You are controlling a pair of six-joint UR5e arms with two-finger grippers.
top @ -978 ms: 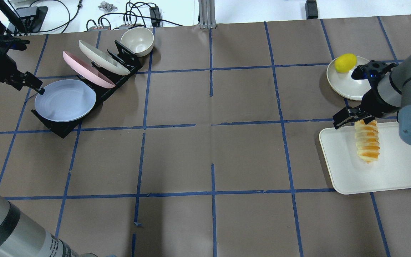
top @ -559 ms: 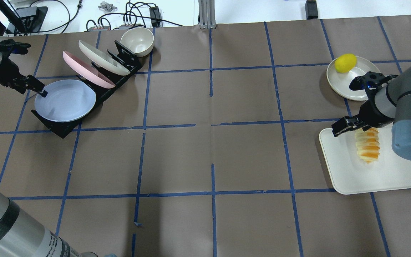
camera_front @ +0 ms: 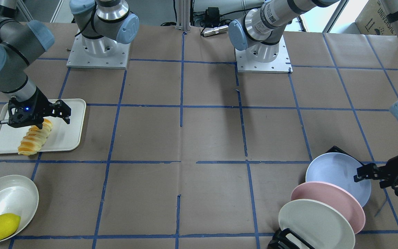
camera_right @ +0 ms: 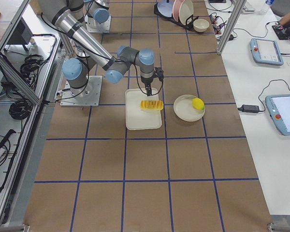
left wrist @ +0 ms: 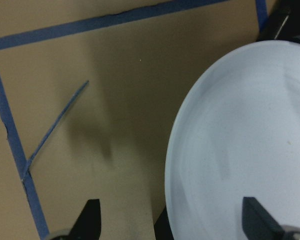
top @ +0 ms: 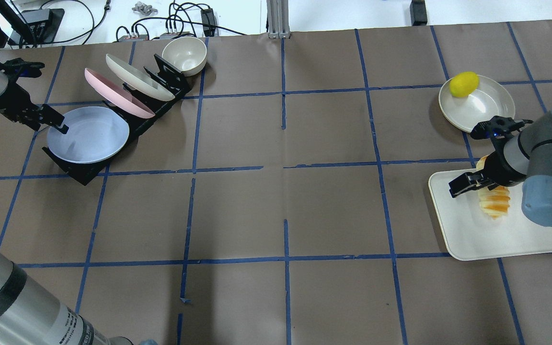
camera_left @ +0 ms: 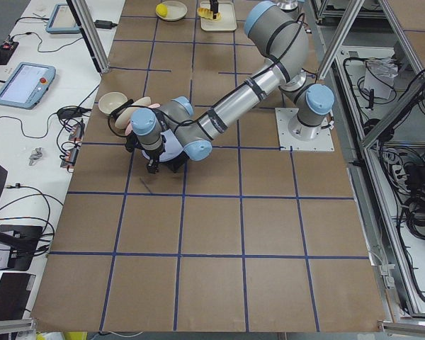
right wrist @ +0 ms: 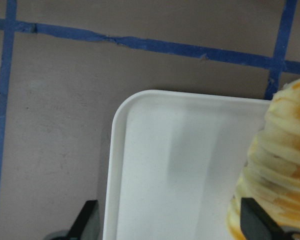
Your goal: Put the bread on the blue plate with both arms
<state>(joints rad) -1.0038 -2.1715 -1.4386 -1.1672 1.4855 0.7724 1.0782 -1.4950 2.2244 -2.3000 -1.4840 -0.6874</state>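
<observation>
The bread lies on a white tray at the right; it also shows in the front view and the right wrist view. My right gripper is open just above the bread's far end, with one jaw over it and the other off to one side. The blue plate leans in the front slot of a black rack. My left gripper is open with the plate's left rim between its jaws.
A pink plate and a cream plate stand in the same rack. A cream bowl sits behind it. A lemon lies on a cream plate just beyond the tray.
My right gripper has moved toward the robot and lower, from the tray's far edge to over the bread. My left gripper has shifted slightly further onto the blue plate's rim.
</observation>
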